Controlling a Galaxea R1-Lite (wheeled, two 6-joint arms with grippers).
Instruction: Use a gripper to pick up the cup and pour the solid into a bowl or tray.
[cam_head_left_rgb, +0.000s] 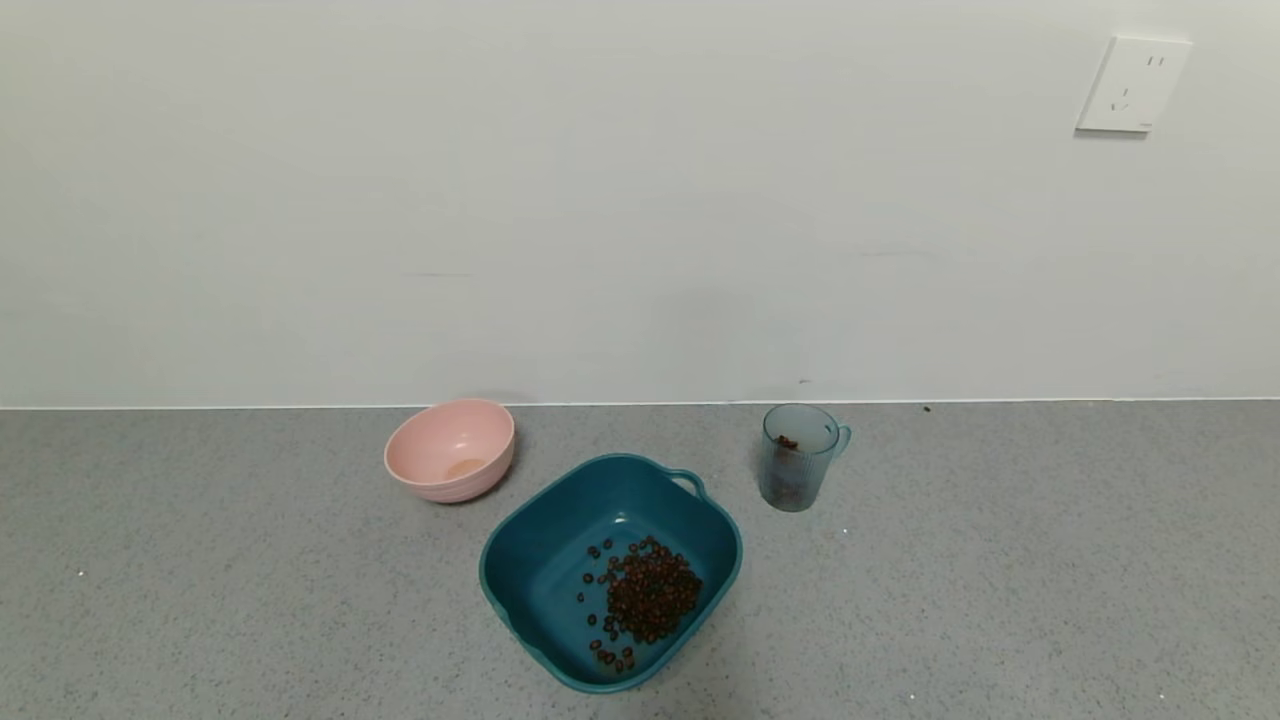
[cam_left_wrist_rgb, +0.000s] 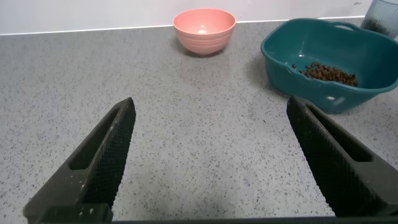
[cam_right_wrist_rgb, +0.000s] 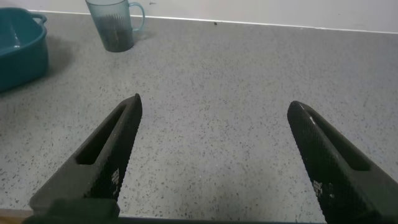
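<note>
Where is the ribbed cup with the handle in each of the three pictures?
Head view: the cup stands upright, right of the teal basin, near the wall.
Left wrist view: only its edge shows, behind the basin.
Right wrist view: the cup stands far from the open right gripper.
Shared landmark: the basin.

Soft, even room light falls from above, with no hard glare anywhere. The grey speckled counter (cam_head_left_rgb: 1000, 560) is evenly lit and the pale wall (cam_head_left_rgb: 600, 200) reads flat, slightly dimmer toward its lower middle. Shadows are faint: a small soft one hugs the base of the cup (cam_head_left_rgb: 797, 457), another sits under the pink bowl (cam_head_left_rgb: 451, 449), and the teal basin (cam_head_left_rgb: 610, 570) shows a mild sheen on its inner floor. The head view is sharp across the counter. In both wrist views the near gripper fingers (cam_left_wrist_rgb: 99, 165) (cam_right_wrist_rgb: 102, 155) look dark and slightly soft, while the counter beyond stays crisp.
</note>
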